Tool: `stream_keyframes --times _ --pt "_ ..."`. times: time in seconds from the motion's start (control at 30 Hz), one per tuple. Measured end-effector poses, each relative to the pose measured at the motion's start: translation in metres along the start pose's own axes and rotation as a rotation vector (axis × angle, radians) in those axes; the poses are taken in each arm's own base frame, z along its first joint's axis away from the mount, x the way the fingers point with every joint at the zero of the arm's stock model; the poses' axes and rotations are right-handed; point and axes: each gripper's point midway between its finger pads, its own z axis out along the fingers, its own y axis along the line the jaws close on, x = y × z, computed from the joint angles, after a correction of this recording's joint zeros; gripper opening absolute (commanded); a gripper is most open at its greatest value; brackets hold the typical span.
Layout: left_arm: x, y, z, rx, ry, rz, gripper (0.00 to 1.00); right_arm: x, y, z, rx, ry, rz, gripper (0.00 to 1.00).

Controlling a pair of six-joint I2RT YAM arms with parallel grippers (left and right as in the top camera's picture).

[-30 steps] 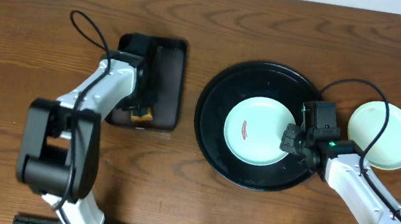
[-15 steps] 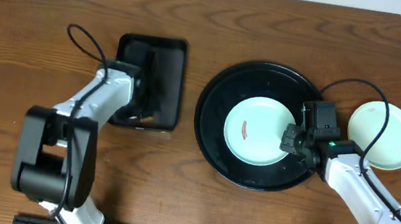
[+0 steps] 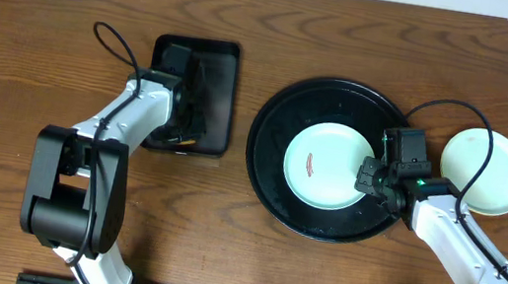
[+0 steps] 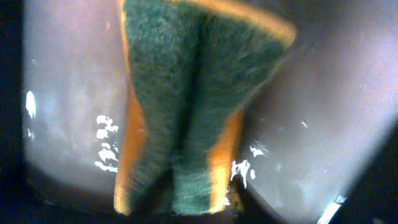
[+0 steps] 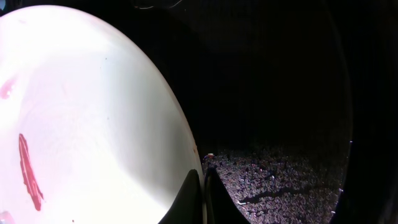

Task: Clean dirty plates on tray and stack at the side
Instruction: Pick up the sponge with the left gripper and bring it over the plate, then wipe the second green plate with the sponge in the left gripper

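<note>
At the middle of the tray (image 3: 269,179), a touch right of centre, seeing a plate (image 3: 325,165) lying flat. Gripping its right rim with the right gripper (image 3: 370,177); in the wrist view, catching the dark fingertips (image 5: 189,198) pressed almost together, clamped on that pale edge. Crossing the tray's right rim with the right arm (image 3: 442,223), hiding a stretch of it. Looping a black cable (image 3: 490,145) over the left part of a pale plate (image 3: 506,177), resting on the wood (image 3: 32,21) just right of the tray and apart from it; not managing to tell one plate from a stack there. Left of the tray, near but not touching, finding a small tray (image 3: 226,78), black and rectangular. Reaching into it with the left gripper (image 3: 184,130), holding partly open jaws around a sponge (image 4: 186,93), green face creased down the middle, orange showing along the edges. Noting the plate on the tray as round, mint, glossy, carrying a short slanted red smear left of its centre; bleaching to white in the right wrist view.
</note>
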Motion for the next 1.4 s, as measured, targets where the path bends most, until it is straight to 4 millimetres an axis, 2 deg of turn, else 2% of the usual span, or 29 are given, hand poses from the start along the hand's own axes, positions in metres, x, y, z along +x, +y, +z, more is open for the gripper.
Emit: stream_keyframes --times 0.1,0.27,0.3,0.4,0.43,0.5,0.63,0.77,0.87,0.93,1.03,1.13,1.2,1.3,1.4 --pt "-0.005 -0.002 -0.004 0.002 -0.015 0.007 0.48 0.0 0.0 0.0 0.0 0.0 0.0 0.01" --pt "-0.015 0.009 -0.005 -0.064 -0.065 0.007 0.48 0.0 0.0 0.0 0.001 0.0 0.0 0.01" --pt "-0.018 0.011 -0.004 -0.077 -0.081 0.007 0.44 0.0 0.0 0.0 0.0 0.0 0.0 0.01" --pt "-0.027 0.014 0.003 -0.101 -0.111 0.002 0.13 0.0 0.0 0.0 0.0 0.0 0.0 0.01" --pt "-0.027 0.014 0.007 -0.108 -0.107 0.007 0.08 0.0 0.0 0.0 0.0 0.0 0.0 0.01" --pt "-0.026 0.017 0.014 -0.121 -0.094 0.014 0.07 0.0 0.0 0.0 0.0 0.0 0.0 0.01" --pt "-0.026 0.016 0.013 -0.114 -0.087 0.017 0.08 0.0 0.0 0.0 0.0 0.0 0.0 0.01" --pt "-0.019 0.012 0.008 -0.08 -0.051 0.016 0.07 0.0 0.0 0.0 0.0 0.0 0.0 0.01" --pt "-0.01 0.003 -0.003 -0.025 -0.022 0.018 0.07 0.0 0.0 0.0 0.0 0.0 0.0 0.01" --pt "-0.01 -0.007 -0.014 0.028 -0.032 0.022 0.07 0.0 0.0 0.0 0.0 0.0 0.0 0.01" --pt "-0.013 -0.028 -0.042 0.12 -0.091 0.049 0.08 0.0 0.0 0.0 0.0 0.0 0.0 0.01" --pt "-0.018 -0.057 -0.069 0.207 -0.172 0.094 0.07 0.0 0.0 0.0 0.0 -0.001 0.0 0.01" --pt "-0.02 -0.084 -0.085 0.272 -0.23 0.124 0.08 0.0 0.0 0.0 0.0 -0.001 0.0 0.01" --pt "-0.016 -0.122 -0.092 0.352 -0.265 0.14 0.07 0.0 0.0 0.0 0.0 -0.001 0.0 0.01" --pt "-0.002 -0.156 -0.088 0.409 -0.253 0.134 0.07 0.0 0.0 0.0 0.0 -0.002 0.0 0.01"
